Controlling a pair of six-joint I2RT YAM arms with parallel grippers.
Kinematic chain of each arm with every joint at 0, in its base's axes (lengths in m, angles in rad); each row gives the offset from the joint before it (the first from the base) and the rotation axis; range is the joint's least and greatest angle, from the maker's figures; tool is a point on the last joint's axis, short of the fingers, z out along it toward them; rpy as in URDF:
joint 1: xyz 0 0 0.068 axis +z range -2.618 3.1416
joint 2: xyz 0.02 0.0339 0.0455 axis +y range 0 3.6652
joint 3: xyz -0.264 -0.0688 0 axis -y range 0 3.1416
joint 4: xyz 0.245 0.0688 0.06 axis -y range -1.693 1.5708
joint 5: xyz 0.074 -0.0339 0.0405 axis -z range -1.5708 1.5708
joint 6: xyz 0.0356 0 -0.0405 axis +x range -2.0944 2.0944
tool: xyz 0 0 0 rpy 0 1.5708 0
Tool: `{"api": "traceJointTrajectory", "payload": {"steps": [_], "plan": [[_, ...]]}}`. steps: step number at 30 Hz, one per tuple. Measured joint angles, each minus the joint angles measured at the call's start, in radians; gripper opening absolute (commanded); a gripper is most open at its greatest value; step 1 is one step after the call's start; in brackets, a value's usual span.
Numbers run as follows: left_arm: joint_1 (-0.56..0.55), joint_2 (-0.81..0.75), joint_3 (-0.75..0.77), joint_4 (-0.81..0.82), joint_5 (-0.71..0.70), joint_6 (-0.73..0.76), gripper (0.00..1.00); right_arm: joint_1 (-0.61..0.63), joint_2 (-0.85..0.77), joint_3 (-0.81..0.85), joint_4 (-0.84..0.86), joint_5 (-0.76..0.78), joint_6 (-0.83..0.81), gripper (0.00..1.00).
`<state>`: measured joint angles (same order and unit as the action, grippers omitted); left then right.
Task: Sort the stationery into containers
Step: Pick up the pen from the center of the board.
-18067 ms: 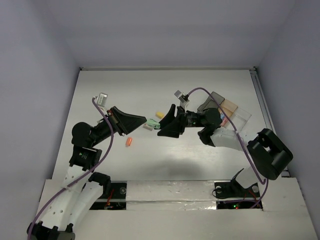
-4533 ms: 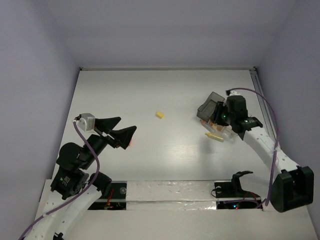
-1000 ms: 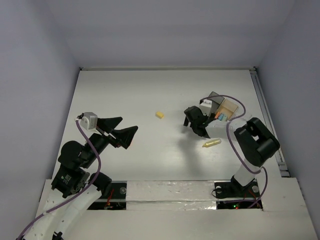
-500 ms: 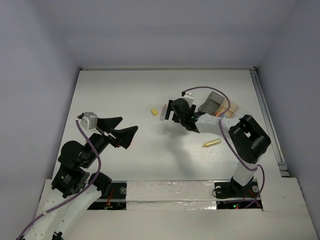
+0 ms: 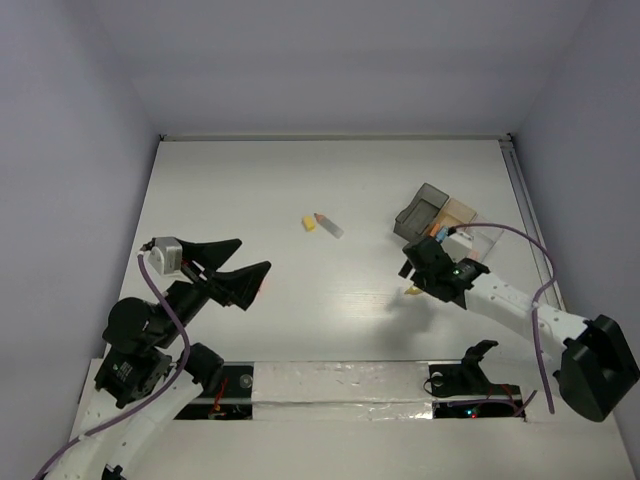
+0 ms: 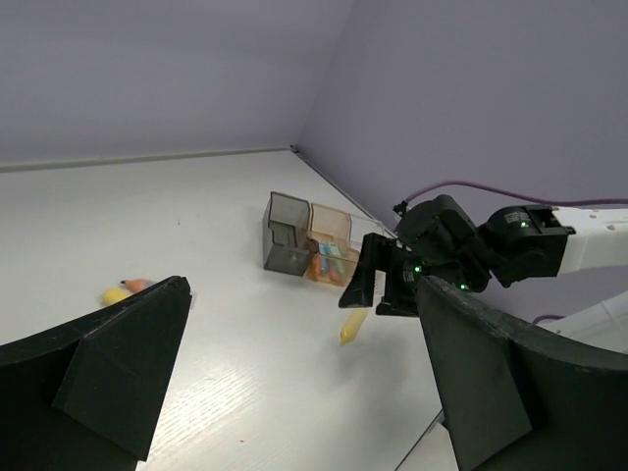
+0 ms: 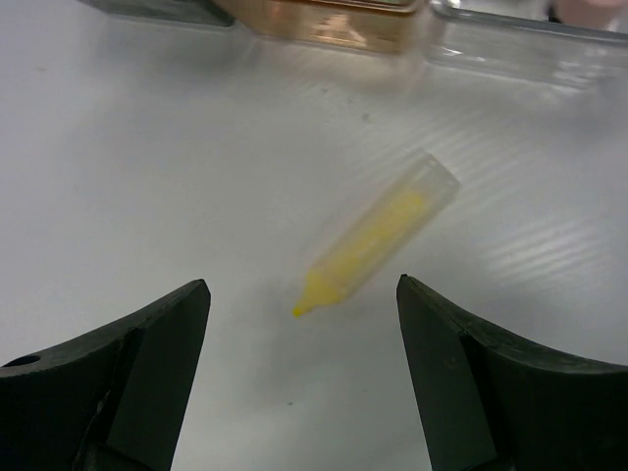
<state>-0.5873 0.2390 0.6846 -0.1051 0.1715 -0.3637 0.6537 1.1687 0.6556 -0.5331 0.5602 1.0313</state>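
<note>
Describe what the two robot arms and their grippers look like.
The left arm and right arm are white links with black joints. A purple cable loops along each. The left gripper and right gripper have broad black wedge-shaped fingers. A small grey camera box sits at the left wrist; tiny green lights glow on the right wrist.

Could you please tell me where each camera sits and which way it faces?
Top external: above, behind the robot, looking down on the table; both arms show.
Left wrist: faces across to the containers and right end effector; the left end effector frames it.
Right wrist: looks down at the yellow piece between its own fingers.
Both wrist views share that piece.
</note>
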Motion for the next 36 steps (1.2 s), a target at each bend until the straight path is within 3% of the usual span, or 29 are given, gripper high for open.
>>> {"api": "traceJointTrajectory", "payload": {"steps": [4, 9, 21, 24, 25, 29, 36], "plan": [[-0.02, -0.018, 0.0, 0.003, -0.006, 0.0, 0.99, -0.013, -0.078, 0.002, -0.163, -0.006, 0.088, 0.91], [-0.048, -0.048, 0.0, 0.0, -0.012, 0.0, 0.99, -0.046, -0.082, 0.003, -0.277, -0.006, 0.143, 0.91], [-0.068, -0.057, 0.0, -0.001, -0.018, 0.0, 0.99, -0.165, 0.105, 0.002, -0.068, -0.056, 0.082, 0.84], [-0.068, -0.054, 0.0, -0.001, -0.018, 0.0, 0.99, -0.17, 0.182, 0.002, -0.009, -0.07, 0.058, 0.7], [-0.068, -0.052, 0.0, 0.0, -0.018, 0.0, 0.99, -0.17, 0.206, 0.009, -0.003, -0.071, 0.046, 0.57], [-0.068, -0.037, 0.0, -0.001, -0.018, 0.0, 0.99, -0.174, 0.24, 0.019, 0.057, -0.071, -0.004, 0.3], [-0.06, 0.004, 0.0, 0.0, -0.018, 0.0, 0.99, -0.122, 0.258, 0.023, 0.195, -0.163, -0.074, 0.09]]}}
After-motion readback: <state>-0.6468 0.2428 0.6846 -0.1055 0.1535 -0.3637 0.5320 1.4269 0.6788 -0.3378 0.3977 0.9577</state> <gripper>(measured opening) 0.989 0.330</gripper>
